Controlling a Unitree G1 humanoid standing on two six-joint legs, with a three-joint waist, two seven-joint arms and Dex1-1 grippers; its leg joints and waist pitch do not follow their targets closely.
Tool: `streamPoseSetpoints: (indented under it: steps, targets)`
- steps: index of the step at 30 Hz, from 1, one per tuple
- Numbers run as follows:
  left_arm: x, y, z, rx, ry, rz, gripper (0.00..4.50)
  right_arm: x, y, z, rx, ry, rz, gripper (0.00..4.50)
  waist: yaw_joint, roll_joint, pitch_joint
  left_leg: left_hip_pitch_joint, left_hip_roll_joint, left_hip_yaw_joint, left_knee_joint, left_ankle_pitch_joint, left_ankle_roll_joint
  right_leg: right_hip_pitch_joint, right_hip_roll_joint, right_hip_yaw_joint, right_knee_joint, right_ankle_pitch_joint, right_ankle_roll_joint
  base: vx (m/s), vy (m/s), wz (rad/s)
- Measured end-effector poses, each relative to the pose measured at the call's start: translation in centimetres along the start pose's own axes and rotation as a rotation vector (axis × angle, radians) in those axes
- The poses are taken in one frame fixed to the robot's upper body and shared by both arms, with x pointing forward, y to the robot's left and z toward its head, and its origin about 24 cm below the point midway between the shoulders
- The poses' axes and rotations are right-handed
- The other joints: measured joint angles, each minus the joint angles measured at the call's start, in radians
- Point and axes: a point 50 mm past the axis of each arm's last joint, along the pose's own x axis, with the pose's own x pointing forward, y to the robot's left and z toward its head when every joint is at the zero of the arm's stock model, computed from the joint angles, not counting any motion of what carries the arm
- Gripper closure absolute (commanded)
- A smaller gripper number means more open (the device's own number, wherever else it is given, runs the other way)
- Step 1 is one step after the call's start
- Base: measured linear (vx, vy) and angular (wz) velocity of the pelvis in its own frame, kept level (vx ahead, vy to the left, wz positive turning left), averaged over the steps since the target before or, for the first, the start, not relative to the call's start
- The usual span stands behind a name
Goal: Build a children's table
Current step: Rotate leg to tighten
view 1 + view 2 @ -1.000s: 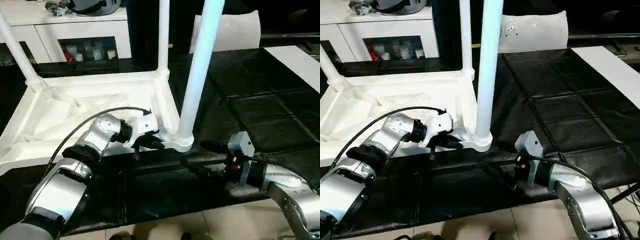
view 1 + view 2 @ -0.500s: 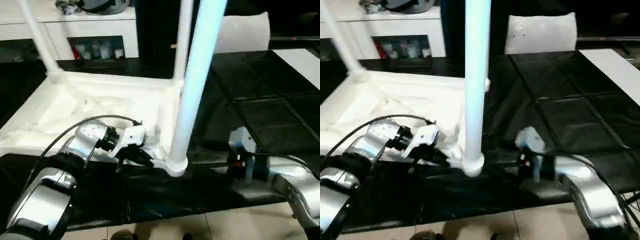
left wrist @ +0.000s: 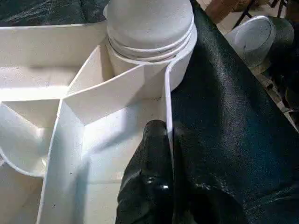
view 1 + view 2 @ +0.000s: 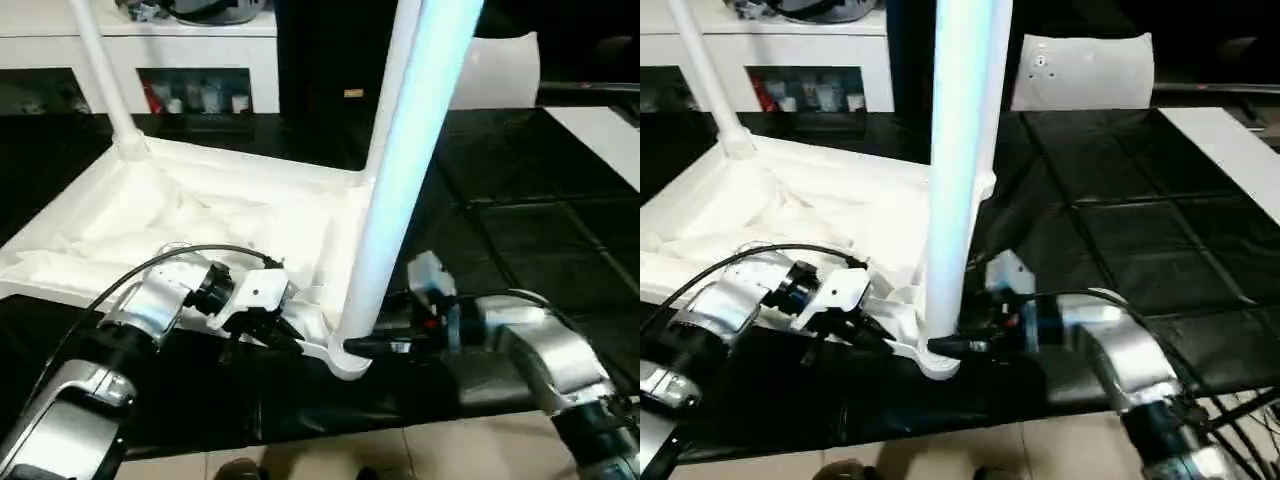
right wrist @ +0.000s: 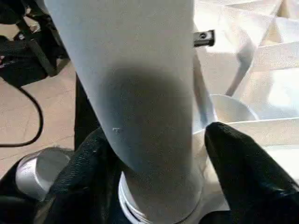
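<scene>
Over the last second the right pincer (image 5: 154,154) has come in from the near right and now straddles the base of the near leg (image 4: 400,180), one finger each side, not yet clearly pressing. The left pincer (image 3: 161,158) stays pinched shut on the rim of the upturned tabletop (image 4: 180,215), which lies on the black desk (image 4: 520,230), left of centre. I judge this readies a twist or push to seat that leg in its near-right corner socket (image 3: 149,42). Count: one tabletop, three legs standing in view, two pincers.
</scene>
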Motion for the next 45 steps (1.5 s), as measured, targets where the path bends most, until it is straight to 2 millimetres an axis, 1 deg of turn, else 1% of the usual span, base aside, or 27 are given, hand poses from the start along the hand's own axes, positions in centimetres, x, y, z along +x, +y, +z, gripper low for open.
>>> streamPoseSetpoints:
  steps: [2, 5, 6, 7, 11, 14, 17, 20, 22, 24, 26, 29, 31, 32, 33, 34, 35, 36, 37, 38, 39, 40, 41, 42, 43, 44, 45]
  targets:
    - [0.0, 0.0, 0.0, 0.001, 0.000, -0.001, 4.50, 0.1, 0.0, -0.1, 0.005, 0.001, 0.006, 1.81, 0.000, 0.000, 0.000, 0.000, 0.000, 0.000, 0.000, 0.000, 0.000, 0.000, 0.000, 0.000, 0.000, 0.000, 0.000, 0.000, 0.000, 0.00]
    - [0.0, 0.0, 0.0, 0.000, 0.002, 0.000, 4.50, 0.3, 0.0, -0.1, -0.002, -0.001, 0.029, 1.96, 0.000, 0.000, 0.000, 0.000, 0.000, 0.000, 0.000, 0.000, 0.000, 0.000, 0.000, 0.000, 0.001, 0.000, 0.000, 0.000, 0.000, 0.00]
    - [-0.1, 0.0, 0.0, -0.002, 0.003, 0.002, 4.50, 0.4, -0.1, -0.1, -0.005, -0.002, 0.032, 2.21, -0.001, 0.000, 0.000, 0.000, 0.000, 0.000, 0.000, 0.000, 0.000, 0.000, 0.000, 0.000, 0.001, 0.000, 0.000, 0.000, 0.000, 0.00]
    - [-0.1, 0.0, 0.0, -0.003, 0.003, 0.003, 4.50, 0.4, -0.1, -0.1, -0.006, -0.003, 0.035, 2.21, -0.001, 0.000, 0.000, 0.000, 0.000, 0.000, 0.000, 0.000, 0.000, 0.000, 0.000, 0.000, 0.001, 0.000, 0.000, 0.000, 0.000, 0.00]
    - [-0.1, 0.0, 0.0, -0.009, 0.005, 0.012, 4.50, 0.4, -0.3, 0.0, -0.023, 0.005, 0.040, 2.45, -0.001, -0.001, 0.000, 0.001, 0.000, 0.000, 0.000, 0.000, 0.000, 0.000, 0.000, 0.000, 0.001, 0.000, 0.000, 0.000, 0.000, 0.00]
    - [0.1, 0.2, 0.0, -0.029, 0.008, 0.031, 4.50, 0.3, -0.4, 0.0, -0.026, 0.016, 0.031, 2.51, -0.001, -0.001, 0.000, 0.001, 0.000, 0.000, 0.000, 0.000, 0.000, 0.000, 0.000, 0.000, 0.001, 0.000, 0.000, 0.000, 0.000, 0.00]
    - [0.5, 0.5, 0.0, -0.050, 0.004, 0.073, 4.50, 0.1, -0.6, -0.1, -0.016, 0.013, -0.013, 2.53, -0.001, -0.001, 0.000, 0.001, 0.000, 0.000, 0.000, 0.000, 0.000, 0.001, 0.000, 0.001, 0.001, 0.000, 0.000, 0.000, 0.000, 0.00]
    - [0.9, 1.1, 0.2, -0.095, -0.007, 0.149, 4.50, -0.1, -1.0, -0.3, 0.014, -0.005, -0.116, 2.53, -0.005, -0.001, -0.001, 0.002, 0.000, 0.000, 0.000, 0.000, 0.000, 0.001, 0.000, 0.001, 0.000, 0.000, 0.000, 0.000, 0.000, 0.00]
    - [1.2, 1.7, 0.2, -0.153, -0.021, 0.227, 4.50, 0.0, -1.3, -0.5, 0.050, -0.041, -0.239, 2.53, -0.015, -0.001, -0.001, 0.003, 0.000, 0.000, 0.000, 0.001, 0.000, 0.001, 0.000, 0.001, 0.000, 0.000, 0.000, 0.000, 0.000, 0.00]
    - [1.7, 2.2, 0.3, -0.201, -0.030, 0.301, 4.50, 0.3, -1.8, -0.6, 0.078, -0.067, -0.375, 2.54, -0.037, 0.002, -0.002, 0.004, -0.001, 0.000, 0.001, 0.001, 0.000, 0.001, 0.000, 0.001, -0.003, -0.001, 0.001, 0.000, 0.000, 0.00]
    - [2.0, 2.4, 0.5, -0.221, -0.035, 0.329, 4.50, 0.4, -2.0, -0.6, 0.089, -0.072, -0.432, 2.54, -0.050, 0.003, -0.003, 0.004, -0.002, 0.000, 0.001, 0.001, 0.000, 0.001, 0.000, 0.001, -0.003, -0.001, 0.002, 0.000, 0.000, 0.00]
    - [3.2, 3.3, 0.9, -0.282, -0.042, 0.448, 4.50, 1.4, -2.5, -0.7, 0.131, -0.113, -0.663, 2.54, -0.064, 0.009, -0.007, 0.006, -0.002, 0.000, 0.001, 0.000, 0.000, 0.002, 0.000, 0.001, -0.004, -0.003, 0.004, 0.000, 0.000, 0.00]
    - [4.4, 4.0, 1.4, -0.324, -0.051, 0.532, 4.50, 2.1, -3.2, -0.6, 0.167, -0.132, -0.827, 2.56, -0.078, 0.014, -0.011, 0.006, -0.003, -0.001, 0.001, 0.000, 0.000, 0.003, -0.001, -0.002, -0.008, -0.003, 0.005, 0.000, 0.000, 0.00]
    - [4.8, 4.3, 1.6, -0.340, -0.051, 0.561, 4.50, 2.3, -3.5, -0.5, 0.178, -0.134, -0.882, 2.56, -0.086, 0.017, -0.012, 0.006, -0.003, -0.001, 0.001, 0.000, 0.000, 0.003, -0.002, -0.004, -0.012, -0.003, 0.005, 0.000, 0.000, 0.00]
    - [5.5, 4.7, 2.0, -0.364, -0.060, 0.598, 4.50, 2.5, -4.0, -0.4, 0.195, -0.134, -0.957, 2.56, -0.092, 0.022, -0.012, 0.005, -0.003, -0.004, 0.001, 0.000, 0.000, 0.006, -0.003, -0.010, -0.020, -0.003, 0.005, 0.000, 0.000, 0.00]
    - [5.9, 5.0, 2.3, -0.374, -0.063, 0.616, 4.50, 2.6, -4.3, -0.2, 0.205, -0.132, -0.998, 2.56, -0.100, 0.024, -0.012, 0.003, -0.003, -0.006, 0.001, 0.000, 0.000, 0.007, -0.008, -0.022, -0.027, -0.003, 0.005, 0.000, 0.000, 0.00]
    - [6.1, 5.1, 2.4, -0.383, -0.064, 0.630, 4.50, 2.7, -4.5, -0.2, 0.207, -0.126, -1.024, 2.56, -0.107, 0.028, -0.011, 0.003, -0.002, -0.009, 0.000, 0.000, 0.001, 0.012, -0.014, -0.038, -0.036, -0.003, 0.005, -0.018, 0.052, -0.04]
    - [6.3, 5.2, 2.5, -0.387, -0.064, 0.636, 4.50, 2.8, -4.6, -0.1, 0.208, -0.122, -1.038, 2.56, -0.116, 0.036, -0.009, 0.003, 0.000, -0.014, -0.001, -0.002, 0.004, 0.021, -0.017, -0.053, -0.052, -0.003, 0.005, -0.018, 0.052, -0.04]
    - [6.3, 5.3, 2.5, -0.386, -0.064, 0.637, 4.50, 2.8, -4.6, -0.1, 0.205, -0.124, -1.040, 1.87, -0.120, 0.039, -0.008, 0.003, 0.001, -0.017, -0.002, -0.003, 0.004, 0.027, -0.016, -0.060, -0.061, -0.003, 0.005, -0.008, 0.054, -0.02]
    - [6.3, 5.3, 2.5, -0.384, -0.063, 0.637, 4.50, 2.7, -4.6, -0.1, 0.202, -0.126, -1.041, 1.87, -0.125, 0.044, -0.005, 0.002, 0.001, -0.023, -0.002, -0.003, 0.005, 0.033, -0.017, -0.067, -0.069, -0.003, 0.005, 0.000, 0.000, 0.00]
    - [6.3, 5.3, 2.6, -0.373, -0.060, 0.634, 4.50, 2.7, -4.5, -0.2, 0.199, -0.130, -1.041, 1.85, -0.130, 0.044, -0.004, 0.002, 0.001, -0.025, -0.003, -0.003, 0.005, 0.037, -0.018, -0.071, -0.073, -0.003, 0.005, 0.000, 0.000, 0.00]
    - [6.3, 5.3, 2.6, -0.364, -0.058, 0.632, 4.50, 2.7, -4.4, -0.3, 0.197, -0.135, -1.037, 1.75, -0.133, 0.043, -0.003, 0.002, -0.001, -0.025, -0.003, -0.003, 0.005, 0.038, -0.019, -0.070, -0.072, -0.003, 0.005, 0.000, 0.000, 0.00]
    - [6.3, 5.2, 2.6, -0.355, -0.057, 0.627, 4.50, 2.6, -4.3, -0.3, 0.193, -0.138, -1.031, 1.75, -0.136, 0.043, -0.003, 0.002, -0.002, -0.024, -0.004, -0.003, 0.005, 0.038, -0.020, -0.069, -0.072, -0.003, 0.005, 0.000, 0.000, 0.00]
    - [6.2, 5.2, 2.6, -0.347, -0.058, 0.619, 4.50, 2.5, -4.2, -0.4, 0.184, -0.141, -1.022, 1.58, -0.136, 0.043, -0.003, 0.002, -0.003, -0.024, -0.004, -0.003, 0.005, 0.037, -0.023, -0.071, -0.071, -0.003, 0.005, 0.000, 0.000, 0.00]
    - [6.1, 5.1, 2.6, -0.334, -0.057, 0.609, 4.50, 2.3, -4.1, -0.5, 0.174, -0.143, -1.002, 1.38, -0.136, 0.042, -0.003, 0.001, -0.003, -0.024, -0.005, -0.003, 0.006, 0.037, -0.027, -0.076, -0.071, -0.003, 0.005, 0.000, 0.000, 0.00]
    - [6.0, 5.1, 2.5, -0.323, -0.055, 0.602, 4.50, 2.1, -4.0, -0.5, 0.165, -0.146, -0.979, 1.33, -0.136, 0.042, -0.002, 0.000, -0.003, -0.024, -0.006, -0.003, 0.006, 0.037, -0.030, -0.081, -0.071, -0.003, 0.005, 0.000, 0.000, 0.00]
    - [5.8, 5.0, 2.5, -0.310, -0.054, 0.590, 4.50, 1.9, -3.8, -0.5, 0.158, -0.153, -0.953, 1.33, -0.135, 0.042, -0.002, -0.001, -0.003, -0.024, -0.007, -0.003, 0.006, 0.036, -0.031, -0.082, -0.071, -0.003, 0.005, 0.000, 0.000, 0.00]
